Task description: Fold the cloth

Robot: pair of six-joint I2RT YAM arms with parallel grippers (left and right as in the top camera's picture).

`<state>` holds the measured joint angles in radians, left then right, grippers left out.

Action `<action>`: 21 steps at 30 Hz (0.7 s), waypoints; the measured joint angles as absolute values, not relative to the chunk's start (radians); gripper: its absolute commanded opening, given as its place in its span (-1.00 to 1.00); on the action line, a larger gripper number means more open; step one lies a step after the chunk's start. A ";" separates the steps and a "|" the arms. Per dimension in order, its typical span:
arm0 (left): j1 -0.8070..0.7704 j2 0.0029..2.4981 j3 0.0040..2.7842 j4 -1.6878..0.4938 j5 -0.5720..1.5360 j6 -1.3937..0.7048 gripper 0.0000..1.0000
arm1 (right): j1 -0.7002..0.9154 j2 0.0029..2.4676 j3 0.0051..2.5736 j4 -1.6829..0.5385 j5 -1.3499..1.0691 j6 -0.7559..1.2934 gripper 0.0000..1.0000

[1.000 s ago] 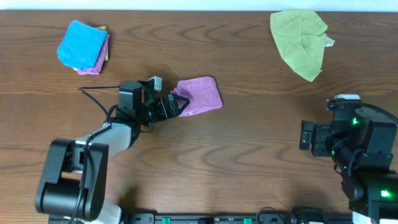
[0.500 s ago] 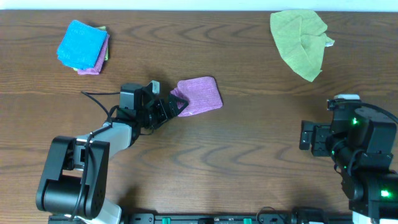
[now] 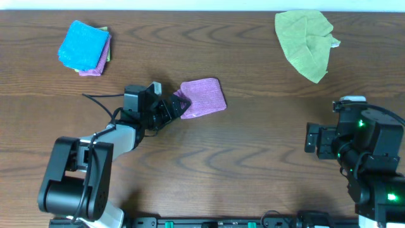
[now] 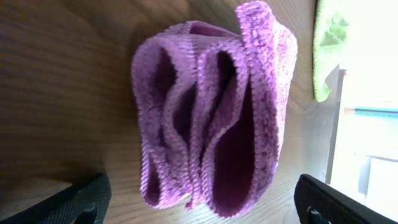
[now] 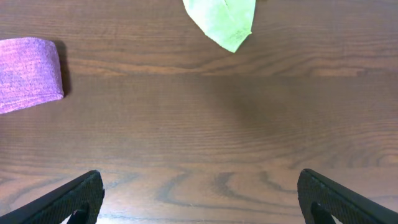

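1 purple cloth (image 3: pixel 204 97), folded, on table (image 3: pixel 253 164). L gripper (image 3: pixel 179 103) just beside its left edge, R gripper (image 5: pixel 202 202) well to its right; I see both spread wide, holding nothing. 1 green cloth (image 3: pixel 307 41) back-right of it, 1 blue cloth (image 3: pixel 82 44) back-left.

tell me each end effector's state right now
Left end effector: open, holding nothing, at the cloth.
Right end effector: open, empty.
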<state>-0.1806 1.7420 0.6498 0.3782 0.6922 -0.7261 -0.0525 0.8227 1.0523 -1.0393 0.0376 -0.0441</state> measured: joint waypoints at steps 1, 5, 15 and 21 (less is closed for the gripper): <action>-0.187 1.756 0.651 0.404 0.699 -0.737 0.91 | -0.052 0.823 1.052 -1.040 0.038 -0.044 0.99; -0.200 1.822 0.669 0.510 0.742 -0.788 0.93 | -0.052 0.823 1.052 -1.040 0.038 -0.044 0.99; -0.208 2.025 0.802 0.536 0.820 -0.855 -0.88 | -0.052 0.823 1.052 -1.039 0.038 -0.044 0.99; -0.202 2.035 0.878 0.529 0.818 -0.857 -0.88 | -0.052 0.823 1.052 -1.040 0.038 -0.044 0.99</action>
